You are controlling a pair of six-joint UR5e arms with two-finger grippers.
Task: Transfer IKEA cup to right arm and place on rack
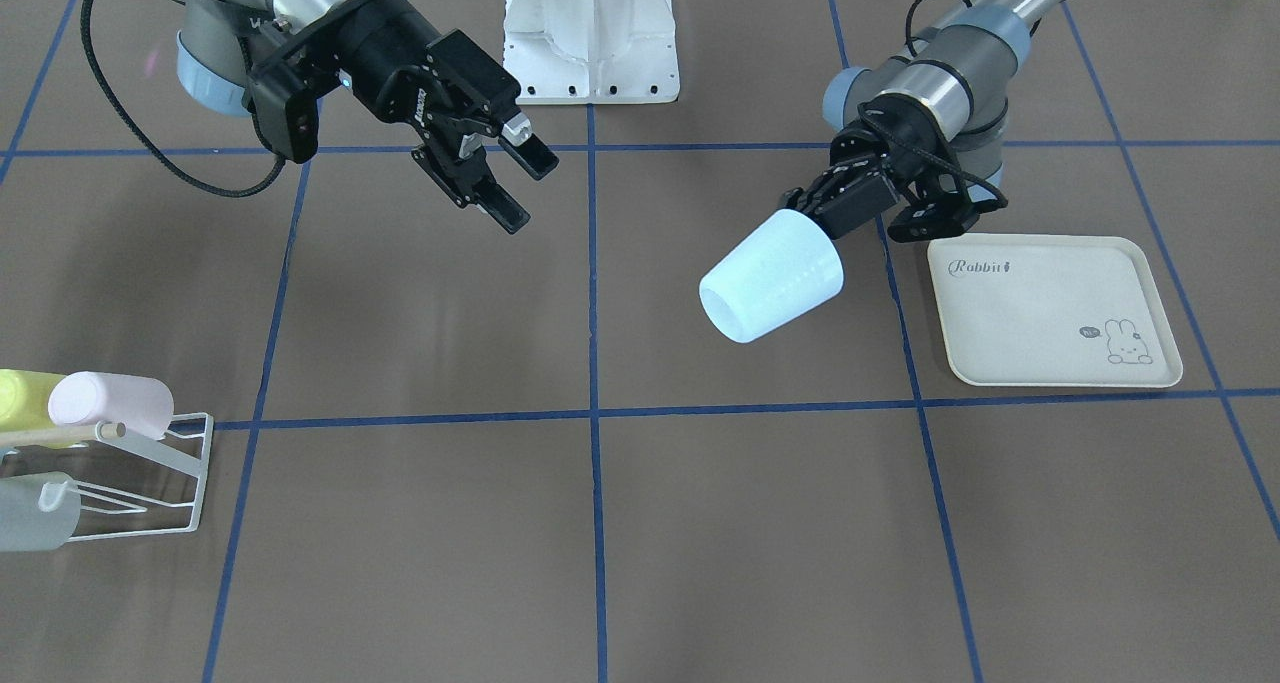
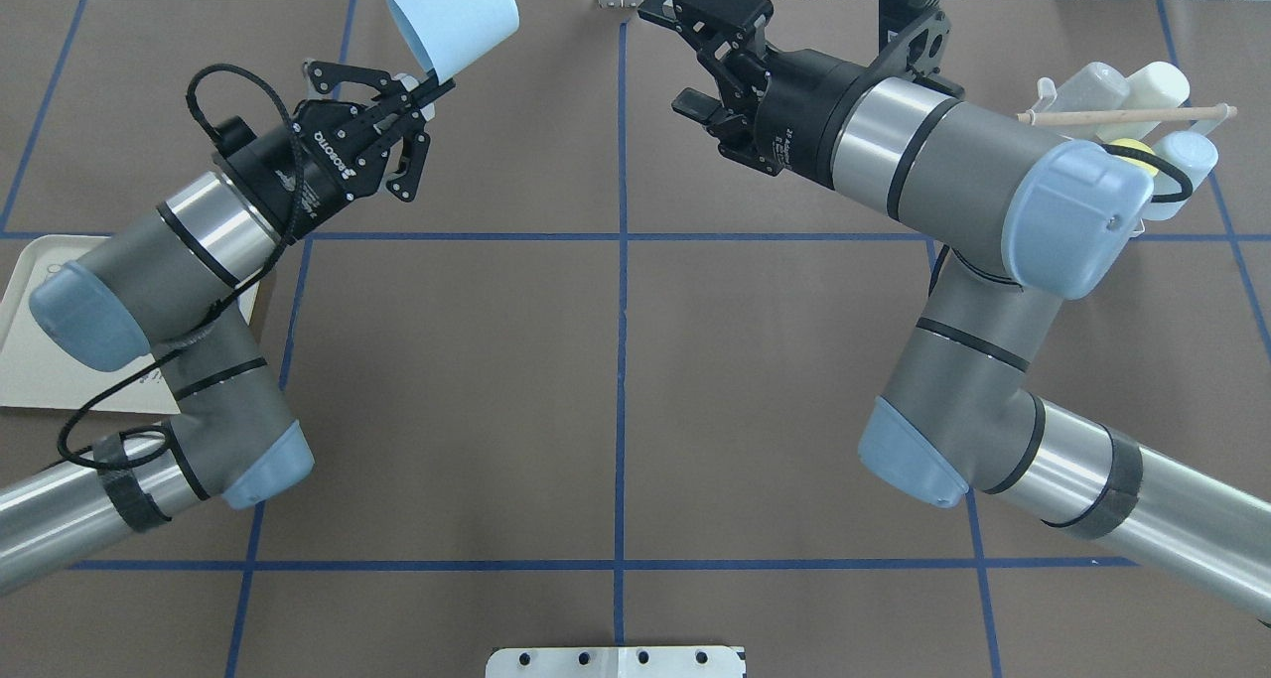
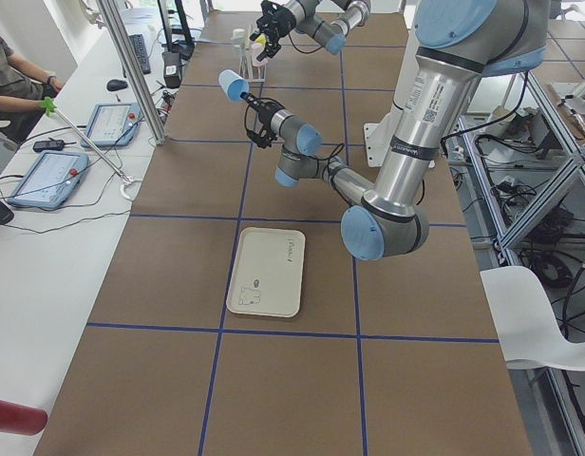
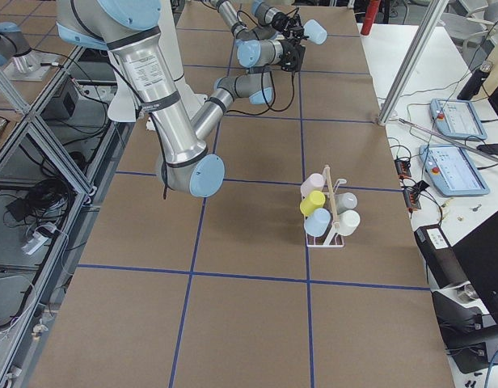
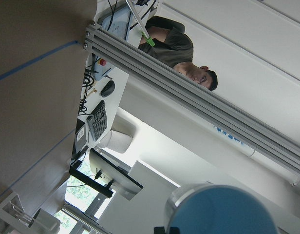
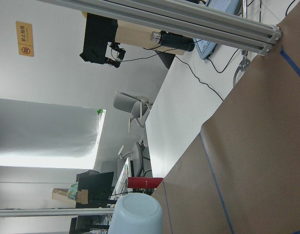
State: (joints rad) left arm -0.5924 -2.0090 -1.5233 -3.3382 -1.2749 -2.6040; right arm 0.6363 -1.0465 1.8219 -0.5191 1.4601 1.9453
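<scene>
The left tool (image 1: pixel 806 209) is clamped on the wide open rim of the pale blue IKEA cup (image 1: pixel 772 275), which juts out past its fingertips base-first, held clear above the bench (image 1: pixel 420 313). The right tool (image 1: pixel 528 191) has its jaws spread and empty. The cup lies ahead of it and somewhat to one side, well apart, and its long axis seems to run roughly across that tool's line of reach.

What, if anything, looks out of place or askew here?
Nothing stands out. The cup is tilted only because the left jaws hold it in the air. The right jaws are open, the rack stands upright, and the tray lies flat.
</scene>
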